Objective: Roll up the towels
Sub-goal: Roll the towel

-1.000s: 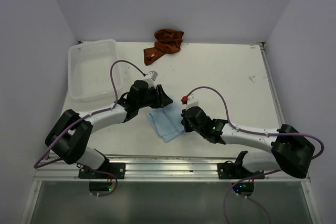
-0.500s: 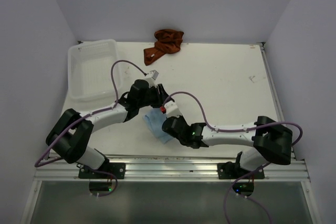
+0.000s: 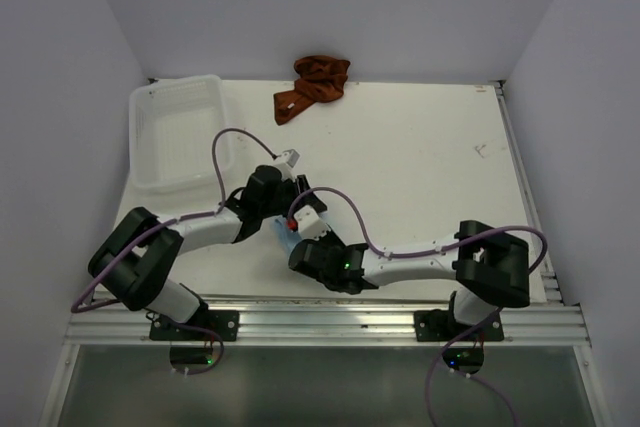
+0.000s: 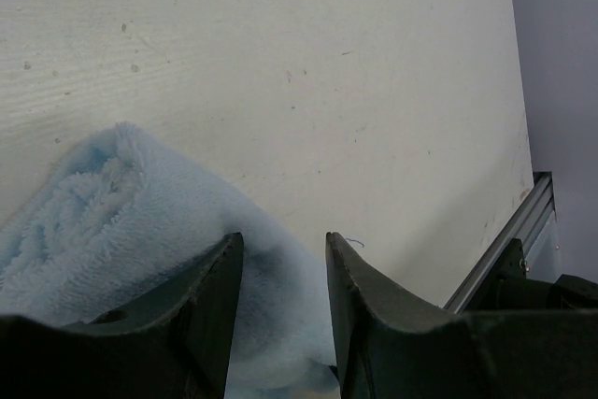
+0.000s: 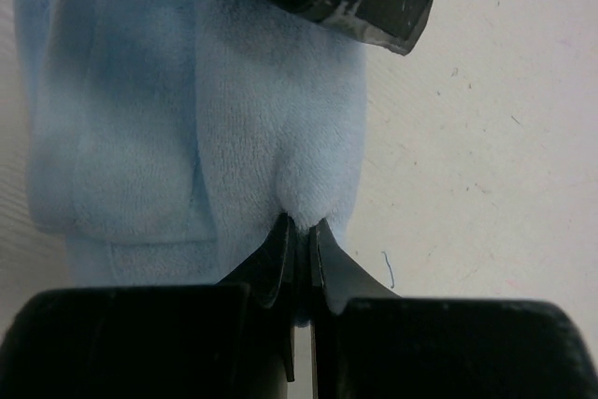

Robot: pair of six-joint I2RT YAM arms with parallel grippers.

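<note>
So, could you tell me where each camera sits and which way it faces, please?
Top external: above and behind, looking down on the table; both arms show.
Left wrist: on the left arm, looking past the left jaws, apart, at the blue towel.
Right wrist: on the right arm, looking along the right jaws pinching that towel.
Shared: all three show that towel.
</note>
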